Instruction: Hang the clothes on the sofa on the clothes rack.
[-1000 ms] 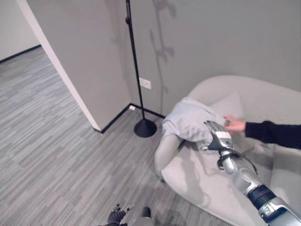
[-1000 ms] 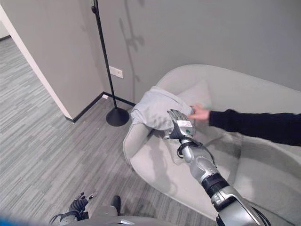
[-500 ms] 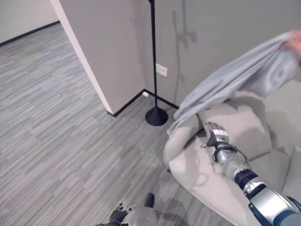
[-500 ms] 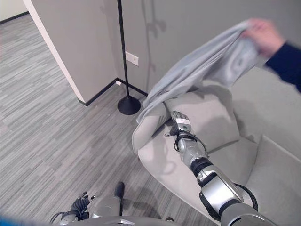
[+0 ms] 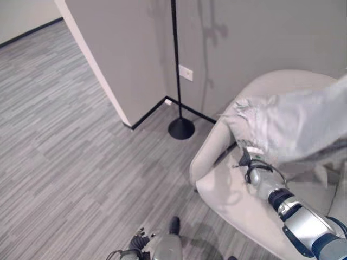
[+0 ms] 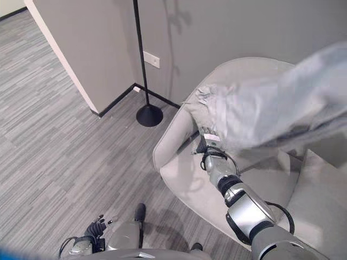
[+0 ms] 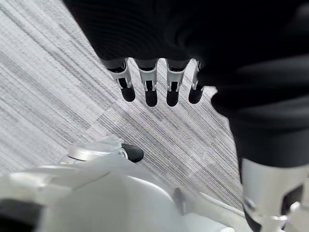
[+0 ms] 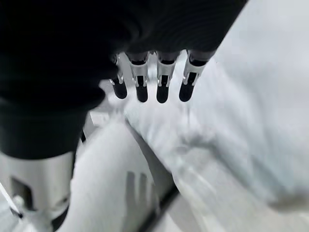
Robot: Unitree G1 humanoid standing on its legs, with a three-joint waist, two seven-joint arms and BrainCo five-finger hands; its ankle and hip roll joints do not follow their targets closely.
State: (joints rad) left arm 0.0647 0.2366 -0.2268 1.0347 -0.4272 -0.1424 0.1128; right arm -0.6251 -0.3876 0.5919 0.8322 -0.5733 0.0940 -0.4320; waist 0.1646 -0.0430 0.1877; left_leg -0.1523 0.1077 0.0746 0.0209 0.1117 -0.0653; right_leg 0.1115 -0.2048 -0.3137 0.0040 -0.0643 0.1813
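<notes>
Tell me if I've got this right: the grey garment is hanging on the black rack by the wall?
Not quite. The grey garment is over the sofa, above the right robot hand; the black rack by the wall is bare, as the right eye view shows.

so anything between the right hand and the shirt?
Nothing visible. The right hand sits right under the grey shirt hanging over the sofa, fingers straight at the cloth, not gripping it.

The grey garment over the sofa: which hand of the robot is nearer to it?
The right. The right hand sits just under the hanging edge of the grey garment, above the sofa seat. The left hand hangs low over the floor, far from it.
</notes>
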